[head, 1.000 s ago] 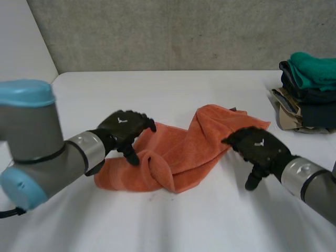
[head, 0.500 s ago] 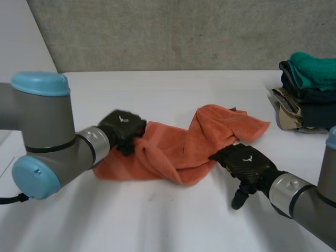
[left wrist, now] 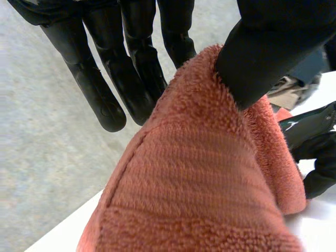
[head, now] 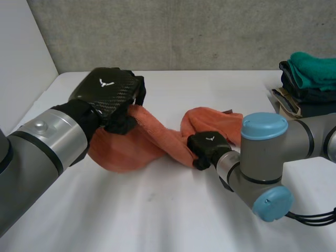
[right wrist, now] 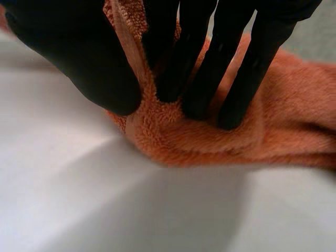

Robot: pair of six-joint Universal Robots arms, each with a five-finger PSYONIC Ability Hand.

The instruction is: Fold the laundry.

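An orange towel lies bunched across the middle of the white table. My left hand is raised above the table's left side, shut on the towel's left end, which hangs from it. In the left wrist view the towel is pinched between the thumb and the fingers, and the right hand shows beyond it. My right hand rests low at the towel's near edge, about mid-length. Its thumb and fingers pinch a seamed edge of the towel against the table.
A stack of folded clothes, green on top and dark below, stands at the back right of the table. A grey wall runs behind the table. My right arm's elbow bulks over the table's near right.
The left hand closed on the towel's left end and lifted it off the table. The right hand moved left to the towel's near edge and closed on it.
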